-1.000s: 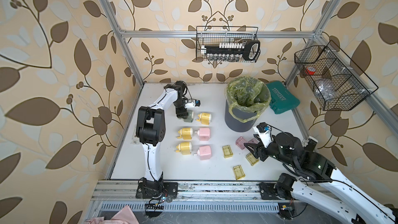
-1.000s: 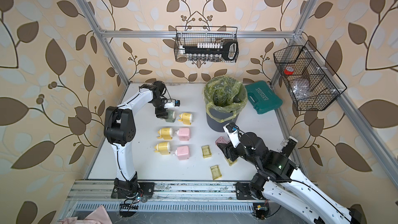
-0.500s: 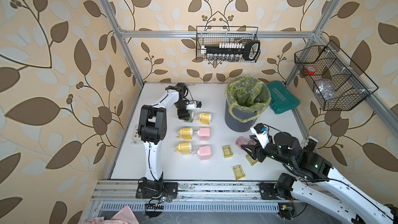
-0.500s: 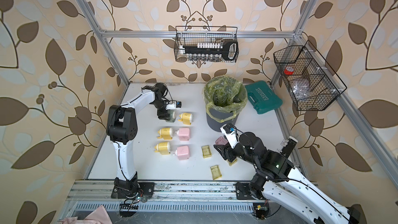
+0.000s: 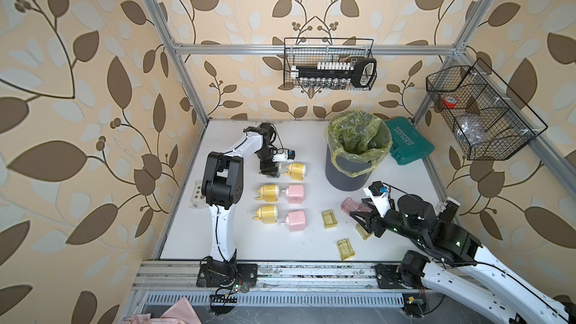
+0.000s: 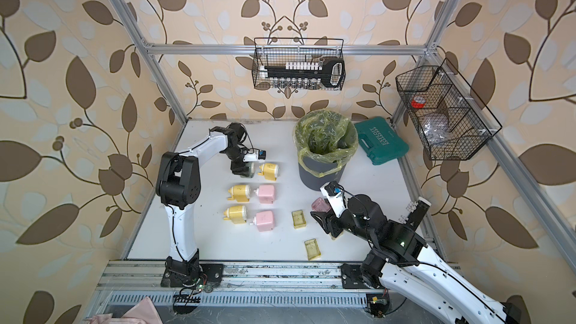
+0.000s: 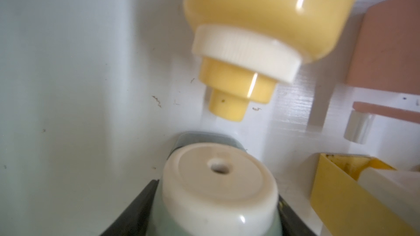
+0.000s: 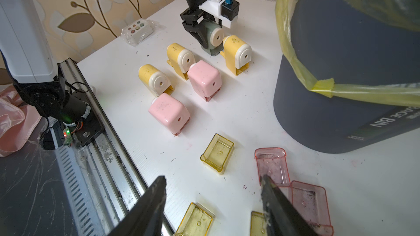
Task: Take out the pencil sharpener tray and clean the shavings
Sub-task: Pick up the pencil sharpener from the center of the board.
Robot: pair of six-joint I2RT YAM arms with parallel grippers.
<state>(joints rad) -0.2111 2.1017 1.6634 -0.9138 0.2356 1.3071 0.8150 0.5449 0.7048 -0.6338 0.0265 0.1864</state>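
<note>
My left gripper point(image 5: 270, 169) stands at the back of the table, shut on a pale green pencil sharpener point(image 8: 214, 38) with a cream front face point(image 7: 218, 178). Its black fingers point(image 7: 141, 203) press both sides of the body. The sharpener's dark tray point(image 7: 193, 138) sits in its base, and shavings inside it do not show. My right gripper point(image 8: 213, 178) hovers open and empty over loose trays. These are two pink trays point(image 8: 272, 166) point(image 8: 311, 203) with dark shavings residue and three yellow trays point(image 8: 217, 153) point(image 8: 195, 220) point(image 8: 259, 223).
Three yellow sharpeners point(image 5: 296, 169) point(image 5: 269, 193) point(image 5: 266, 213) and two pink ones point(image 5: 295, 193) point(image 5: 296, 220) stand in rows. A grey bin point(image 5: 349, 176) with a yellow-green bag is behind the trays. A teal case point(image 5: 408, 144) lies at the back right.
The left gripper's jaws have closed in on the green sharpener. The right gripper has shifted a little to the left over the trays.
</note>
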